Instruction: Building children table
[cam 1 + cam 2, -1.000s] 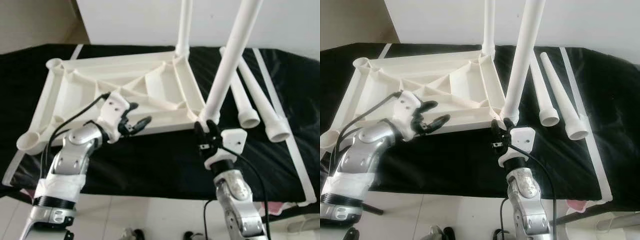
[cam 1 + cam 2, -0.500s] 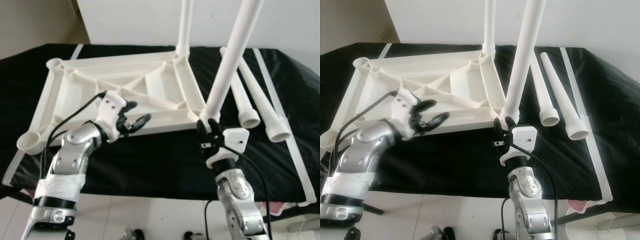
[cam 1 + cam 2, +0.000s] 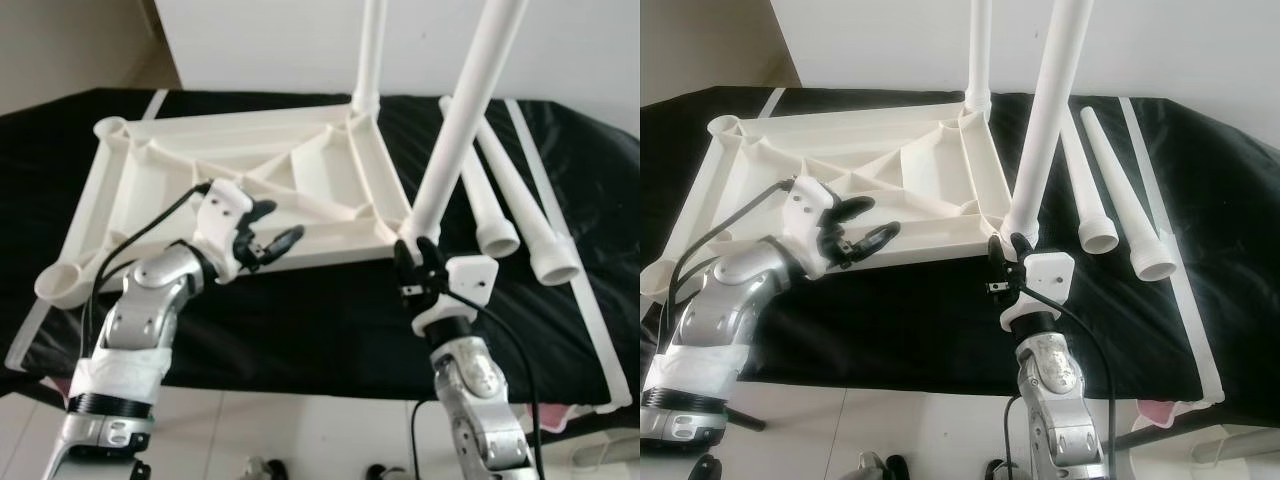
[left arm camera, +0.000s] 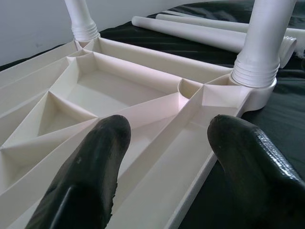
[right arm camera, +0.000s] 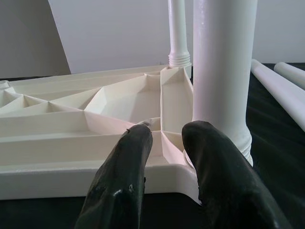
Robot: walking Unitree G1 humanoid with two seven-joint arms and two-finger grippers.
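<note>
The right gripper [image 3: 1004, 252] sits just at the base of the near upright leg [image 3: 1045, 110], its fingers a little apart and clamped on nothing; over the last second it has barely shifted, which suggests the leg is seated in its corner socket. The left gripper [image 3: 268, 232], fingers spread wide, hovers over the near rim of the upturned tabletop [image 3: 160, 185], much as before. The tabletop lies on the black-covered table [image 3: 300, 330] with a second leg [image 3: 369, 55] standing at the far corner. Two loose legs [image 3: 1100, 180] lie to the right, not yet fitted.
</note>
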